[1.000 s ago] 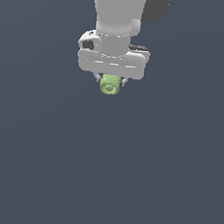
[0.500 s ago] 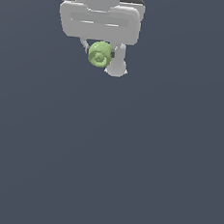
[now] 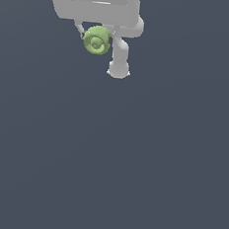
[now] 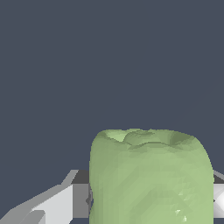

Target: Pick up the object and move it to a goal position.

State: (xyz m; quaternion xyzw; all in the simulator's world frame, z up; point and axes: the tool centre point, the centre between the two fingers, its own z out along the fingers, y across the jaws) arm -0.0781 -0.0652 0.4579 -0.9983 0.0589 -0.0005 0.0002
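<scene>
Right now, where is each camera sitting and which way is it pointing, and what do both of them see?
Exterior view: off the arm, mounting spot not known; it faces the white claw near the frame's upper edge, holding the green lump over a plain dark grey surface, dimple toward the lens.
Wrist view: on the wrist, looking out along the claw past its white fingers; the lump fills the near foreground.
Shared: the green lump, the claw's fingers and the grey surface.
</scene>
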